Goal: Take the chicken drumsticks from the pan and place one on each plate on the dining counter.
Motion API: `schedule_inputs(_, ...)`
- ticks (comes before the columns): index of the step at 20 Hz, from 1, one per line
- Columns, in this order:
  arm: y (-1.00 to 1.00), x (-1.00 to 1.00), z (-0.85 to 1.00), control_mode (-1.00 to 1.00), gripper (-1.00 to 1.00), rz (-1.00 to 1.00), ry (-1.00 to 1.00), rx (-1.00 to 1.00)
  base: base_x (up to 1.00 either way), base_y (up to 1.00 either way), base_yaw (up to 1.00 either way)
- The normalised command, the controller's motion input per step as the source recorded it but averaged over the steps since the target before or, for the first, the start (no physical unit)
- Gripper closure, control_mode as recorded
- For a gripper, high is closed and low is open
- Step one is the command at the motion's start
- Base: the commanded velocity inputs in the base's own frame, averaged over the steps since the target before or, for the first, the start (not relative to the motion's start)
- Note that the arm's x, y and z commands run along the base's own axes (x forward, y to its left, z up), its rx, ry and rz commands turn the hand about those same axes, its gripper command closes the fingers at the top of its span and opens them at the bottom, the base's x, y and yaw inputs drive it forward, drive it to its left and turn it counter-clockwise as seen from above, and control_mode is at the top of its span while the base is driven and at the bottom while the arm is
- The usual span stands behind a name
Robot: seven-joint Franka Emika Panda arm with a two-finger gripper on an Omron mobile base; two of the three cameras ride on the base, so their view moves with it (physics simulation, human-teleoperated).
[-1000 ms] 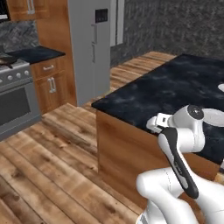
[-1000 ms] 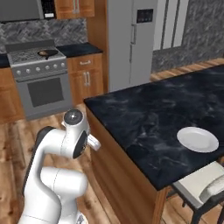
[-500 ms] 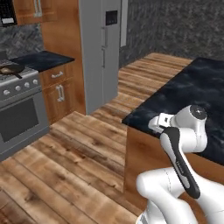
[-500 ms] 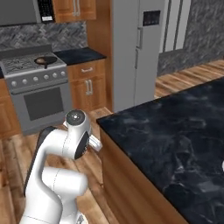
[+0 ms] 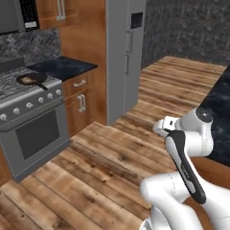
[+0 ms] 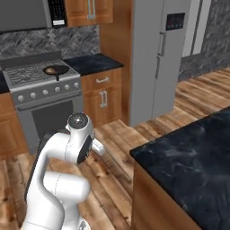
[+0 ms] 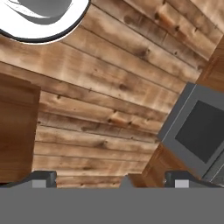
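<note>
While the arm stays folded close to the base for travel, the gripper [image 7: 109, 178] points at the wooden floor, jaws spread wide and empty; the pan [image 6: 55, 70] with something brown in it sits on the stove [image 6: 42, 85], well apart from the dining counter [image 6: 193, 152]

A plank wood floor [image 5: 112, 161] runs under the tool and out across the kitchen. Ahead stands a grey stove [image 6: 42, 96] with a dark oven door, a microwave [image 6: 24, 13] above it (its keypad to the right). Beside the stove, brown wooden cabinets [image 6: 101, 92] carry a dark top. A tall grey fridge [image 6: 164, 54] follows, against dark patterned stone walls [image 5: 188, 27].
</note>
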Motion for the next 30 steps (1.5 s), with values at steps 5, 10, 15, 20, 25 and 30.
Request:
schedule_inputs(5, 0.00, 0.00, 0.00, 1.00, -1.00, 0.00, 0.00, 0.00, 0.54, 1.00, 0.00)
schedule_inputs(10, 0.00, 0.00, 0.00, 1.00, -1.00, 0.00, 0.00, 0.00, 0.57, 1.00, 0.01)
schedule_inputs(15, 0.00, 0.00, 0.00, 1.00, -1.00, 0.00, 0.00, 0.00, 0.89, 1.00, 0.09)
schedule_inputs(20, 0.00, 0.00, 0.00, 1.00, -1.00, 0.00, 0.00, 0.00, 0.77, 0.65, 0.30)
schedule_inputs(25, 0.00, 0.00, 0.00, 1.00, -1.00, 0.00, 0.00, 0.00, 0.67, 0.14, 0.43)
schedule_inputs(30, 0.00, 0.00, 0.00, 1.00, -1.00, 0.00, 0.00, 0.00, 0.72, -0.22, 0.40)
